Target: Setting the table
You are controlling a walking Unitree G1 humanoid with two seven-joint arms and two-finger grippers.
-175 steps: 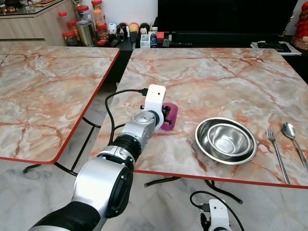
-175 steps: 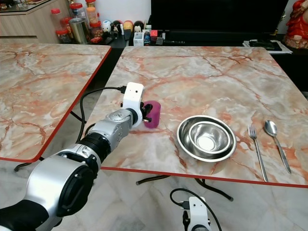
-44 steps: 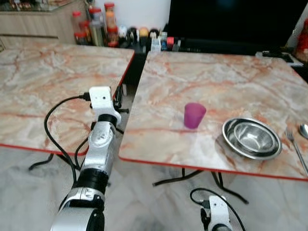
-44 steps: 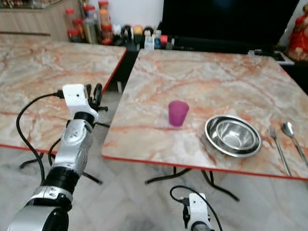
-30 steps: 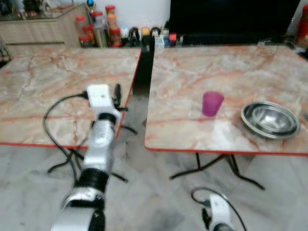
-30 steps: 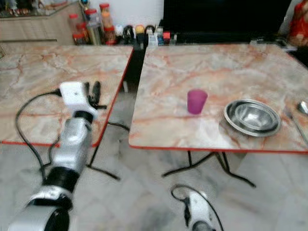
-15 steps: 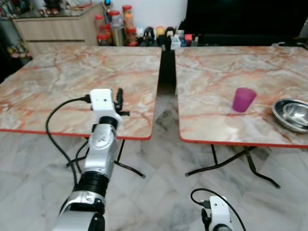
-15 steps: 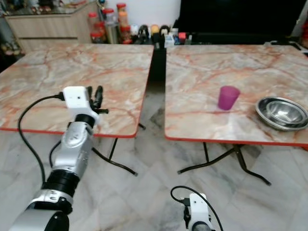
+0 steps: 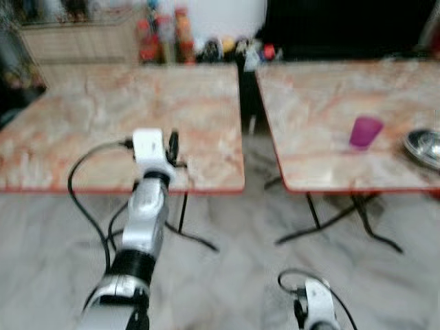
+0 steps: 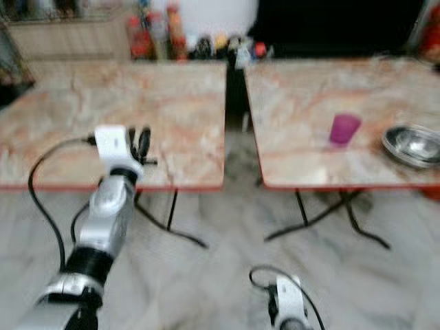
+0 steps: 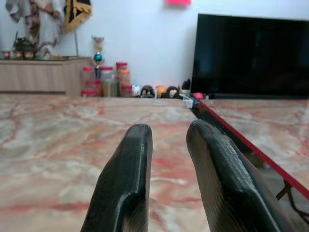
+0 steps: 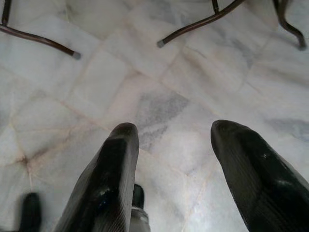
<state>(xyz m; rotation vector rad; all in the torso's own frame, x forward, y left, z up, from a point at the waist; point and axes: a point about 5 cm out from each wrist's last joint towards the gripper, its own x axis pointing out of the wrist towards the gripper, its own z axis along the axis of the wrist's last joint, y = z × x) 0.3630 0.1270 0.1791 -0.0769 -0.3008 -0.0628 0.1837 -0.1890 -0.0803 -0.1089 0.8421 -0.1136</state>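
The eye views are blurred. A purple cup stands upright near the front edge of the right marble table. To its right, at the picture's edge, sits a steel bowl. My left gripper is raised over the front edge of the left marble table, far from the cup. In the left wrist view the left gripper is open with nothing between its fingers. My right gripper hangs open above the tiled floor, empty.
A gap runs between the two tables, with black folding legs under the right one. Jars and small items line a low shelf at the back. A black TV stands behind. Marble floor lies before me.
The left gripper let go of the purple cup, which stays on the right table. The camera has backed away and turned left, so cup and bowl sit farther right. The picture has blurred.
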